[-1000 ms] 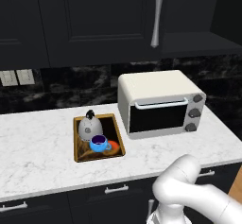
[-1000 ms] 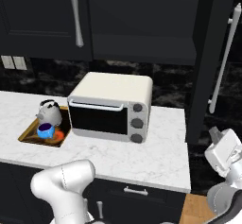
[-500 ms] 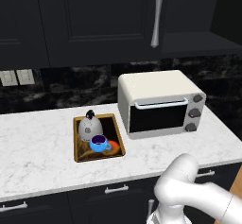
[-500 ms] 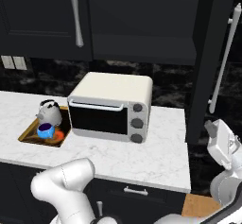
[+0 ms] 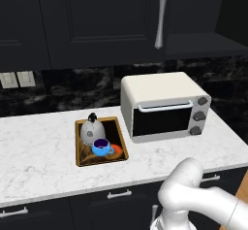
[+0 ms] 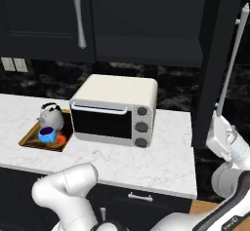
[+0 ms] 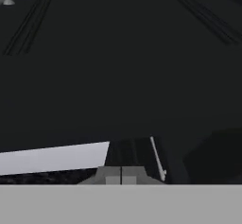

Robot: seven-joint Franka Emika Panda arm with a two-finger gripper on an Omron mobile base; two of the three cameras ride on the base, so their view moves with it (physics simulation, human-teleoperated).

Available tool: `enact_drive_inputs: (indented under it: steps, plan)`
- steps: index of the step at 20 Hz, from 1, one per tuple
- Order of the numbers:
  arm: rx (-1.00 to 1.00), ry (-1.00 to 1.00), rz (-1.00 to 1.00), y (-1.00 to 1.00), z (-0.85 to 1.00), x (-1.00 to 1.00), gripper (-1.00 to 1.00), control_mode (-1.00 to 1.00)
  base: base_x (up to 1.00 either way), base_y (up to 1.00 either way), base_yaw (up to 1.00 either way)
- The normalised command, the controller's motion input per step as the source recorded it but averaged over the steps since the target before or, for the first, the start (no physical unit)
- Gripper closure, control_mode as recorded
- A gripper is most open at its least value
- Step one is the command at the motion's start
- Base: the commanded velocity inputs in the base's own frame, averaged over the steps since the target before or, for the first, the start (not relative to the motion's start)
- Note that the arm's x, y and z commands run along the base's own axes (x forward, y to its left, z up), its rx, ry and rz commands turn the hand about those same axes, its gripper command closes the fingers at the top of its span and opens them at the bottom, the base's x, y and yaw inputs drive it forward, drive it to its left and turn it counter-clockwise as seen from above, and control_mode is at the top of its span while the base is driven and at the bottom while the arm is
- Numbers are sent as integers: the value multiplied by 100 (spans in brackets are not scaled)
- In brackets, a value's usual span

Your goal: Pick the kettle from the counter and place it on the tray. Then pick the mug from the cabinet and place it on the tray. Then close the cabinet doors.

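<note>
Black upper wall cabinet point(image 5: 97, 25) spans the top; left door looks shut, its tall matte black panelled right door point(image 6: 222, 64) with a long silver bar handle point(image 6: 229, 67) stands swung open, edge-on in the right base view. White marble counter with grey veins point(image 5: 38, 156) below, cream toaster oven point(image 5: 162, 105) on it. Flat rectangular tray with golden-brown rim point(image 5: 77, 144) sits left of the oven, well apart from the open door. On the tray: small dome-shaped grey-silver kettle point(image 5: 89, 129) at the back, small bright blue mug point(image 5: 100, 147) just in front, close to or touching it. So both placements look done; closing the doors is the step left.

Gripper point(image 7: 121, 176) tips pressed together, empty, short of the black door panel, near the handle's lower end.

To do it well: push flat on the outer face near the handle edge, follow the hinge arc, don't snag the bar, drive until flush.
</note>
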Motion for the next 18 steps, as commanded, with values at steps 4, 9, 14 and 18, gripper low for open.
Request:
enact_drive_inputs:
  steps: [4, 9, 14, 18]
  plan:
    - [0, 0, 0, 51, 41, 0, 100, -100, 0, 0, 0]
    - [0, 0, 0, 12, 47, 0, 100, -100, 0, 0, 0]
    - [0, 9, 1, -41, -5, 7, 100, -100, 0, 0, 0]
    - [0, 4, 4, -33, -4, 15, 100, -100, 0, 0, 0]
